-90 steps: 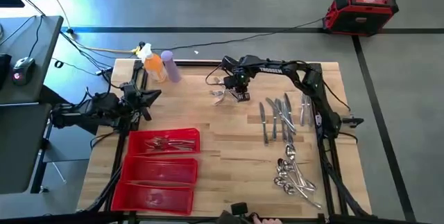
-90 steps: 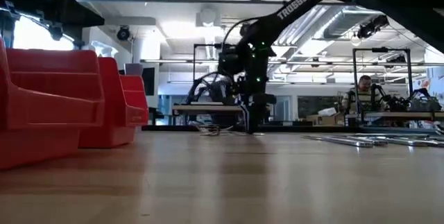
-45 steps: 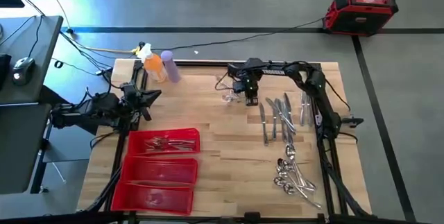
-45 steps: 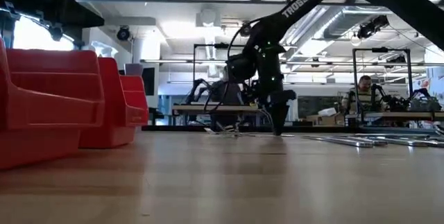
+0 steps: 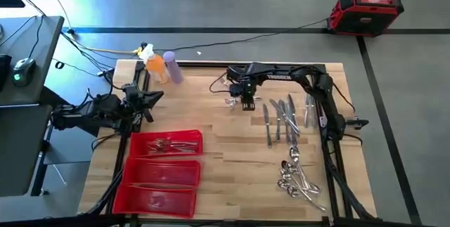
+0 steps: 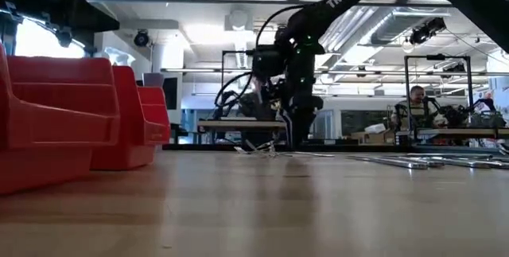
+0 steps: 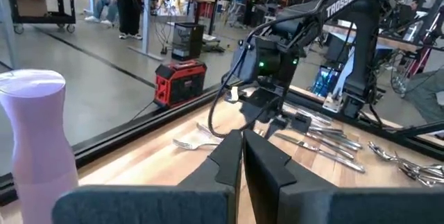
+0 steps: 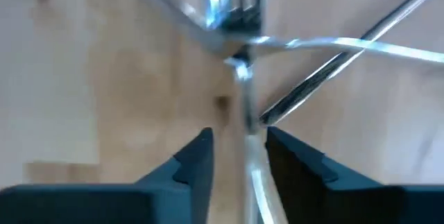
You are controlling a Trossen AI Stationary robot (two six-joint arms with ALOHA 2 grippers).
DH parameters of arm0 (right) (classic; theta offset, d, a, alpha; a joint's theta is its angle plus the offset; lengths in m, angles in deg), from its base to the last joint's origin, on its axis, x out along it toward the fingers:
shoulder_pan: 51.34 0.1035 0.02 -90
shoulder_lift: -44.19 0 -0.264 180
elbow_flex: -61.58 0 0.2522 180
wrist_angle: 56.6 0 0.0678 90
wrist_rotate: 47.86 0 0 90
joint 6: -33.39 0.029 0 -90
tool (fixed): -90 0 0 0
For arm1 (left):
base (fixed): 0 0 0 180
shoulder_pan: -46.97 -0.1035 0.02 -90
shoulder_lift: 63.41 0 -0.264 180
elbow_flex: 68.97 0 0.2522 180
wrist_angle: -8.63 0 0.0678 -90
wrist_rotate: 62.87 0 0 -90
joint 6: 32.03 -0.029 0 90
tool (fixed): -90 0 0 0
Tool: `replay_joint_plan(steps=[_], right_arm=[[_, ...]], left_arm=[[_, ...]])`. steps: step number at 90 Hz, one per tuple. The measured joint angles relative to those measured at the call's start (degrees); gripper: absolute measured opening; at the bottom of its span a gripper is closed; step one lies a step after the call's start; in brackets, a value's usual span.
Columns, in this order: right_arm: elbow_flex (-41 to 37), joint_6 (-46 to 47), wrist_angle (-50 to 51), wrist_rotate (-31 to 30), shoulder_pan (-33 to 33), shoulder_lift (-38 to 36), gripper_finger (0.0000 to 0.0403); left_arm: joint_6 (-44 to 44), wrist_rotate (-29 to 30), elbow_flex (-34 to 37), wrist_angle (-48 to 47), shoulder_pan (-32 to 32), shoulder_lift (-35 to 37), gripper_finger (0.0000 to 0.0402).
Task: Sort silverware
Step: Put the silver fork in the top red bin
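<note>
Right wrist: fork handle (image 8: 248, 123) between jaws.

A wooden table (image 5: 232, 150) carries a red three-compartment tray (image 5: 163, 173) near its front left corner, while an orange bottle (image 5: 156, 65) and a purple bottle (image 5: 173, 67) stand upright just beside each other at the back left edge. On the grey floor beyond the table's back right corner sits a red and black case (image 5: 365, 13), with a black cable running from it toward the table and a yellow cable (image 5: 105, 48) lying near the bottles. A dark desk (image 5: 21, 79) with a computer mouse (image 5: 22, 67) on it stands off the table's left side, and in the room behind, a person (image 6: 417, 107) sits at another workbench.
</note>
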Motion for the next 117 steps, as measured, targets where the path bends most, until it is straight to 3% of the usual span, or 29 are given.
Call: replay_joint_plan(steps=[11,23,38,54,73,85,99,117], right_arm=[[0.0,0.0,-0.2,-2.0,0.0,0.2,0.0168],[0.0,0.0,0.4,-3.6,0.0,2.2,0.0161],[0.4,2.1,1.0,-3.7,0.8,4.4,0.0114],[0.4,5.0,2.5,-4.3,2.3,4.6,0.0016],[0.1,11.2,7.8,-3.6,4.0,2.5,0.0003],[-0.1,13.5,8.7,3.0,4.9,-2.3,0.0001],[0.0,15.8,7.0,15.6,5.7,-6.7,0.0001],[0.1,18.2,-3.3,20.6,10.7,-8.4,0.0001]], left_arm=[[0.3,0.0,0.0,0.0,0.0,0.0,0.0000],[0.3,0.0,0.0,0.0,0.0,0.0,0.0000],[0.3,0.0,0.0,-0.1,0.0,0.0,0.0000],[0.3,0.0,0.0,-0.4,0.0,0.0,0.0000],[0.3,0.0,0.0,-0.5,0.0,0.0,0.0000],[0.7,0.0,0.0,-0.6,0.0,0.0,0.0000],[0.7,0.0,0.0,-0.8,0.0,0.0,0.0000],[0.7,0.0,0.0,-0.9,0.0,0.0,0.0000]])
